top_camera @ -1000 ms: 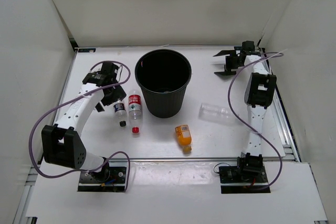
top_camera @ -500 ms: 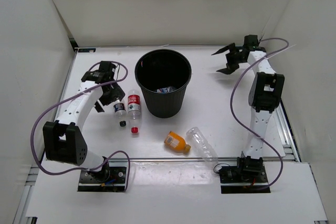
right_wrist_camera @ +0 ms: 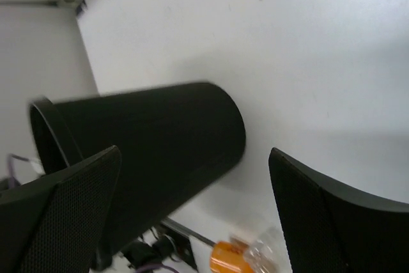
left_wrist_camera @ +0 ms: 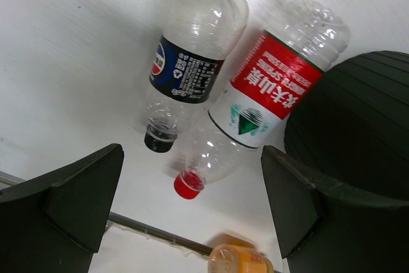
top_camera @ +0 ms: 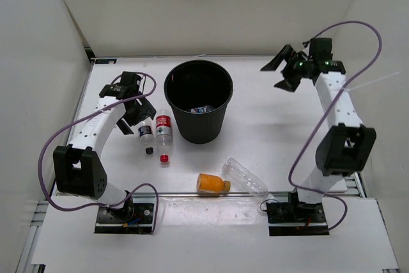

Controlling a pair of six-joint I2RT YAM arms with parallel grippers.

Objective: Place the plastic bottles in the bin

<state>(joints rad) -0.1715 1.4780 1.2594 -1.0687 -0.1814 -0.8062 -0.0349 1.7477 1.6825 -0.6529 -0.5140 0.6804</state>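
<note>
The black bin (top_camera: 198, 100) stands at the table's middle back, with a white-labelled bottle (top_camera: 203, 109) lying inside. A dark-labelled bottle (top_camera: 146, 135) and a red-labelled bottle (top_camera: 164, 132) lie side by side left of the bin. My left gripper (top_camera: 134, 117) is open just above and behind them; the left wrist view shows the dark-labelled one (left_wrist_camera: 188, 62) and the red-labelled one (left_wrist_camera: 268, 94) between my open fingers (left_wrist_camera: 83, 196). The orange bottle (top_camera: 212, 183) and a clear unlabelled bottle (top_camera: 245, 176) lie by the front edge. My right gripper (top_camera: 281, 73) is open and empty, raised at the back right.
White walls close in the table on the left, back and right. A metal rail (top_camera: 192, 194) runs along the front edge just beyond the orange bottle. The bin (right_wrist_camera: 147, 151) fills the left of the right wrist view, with the orange bottle (right_wrist_camera: 227, 260) below it.
The orange and clear bottles have rolled toward the front edge. My right arm has risen and swung its open gripper higher at the back right. The left gripper has barely moved.
</note>
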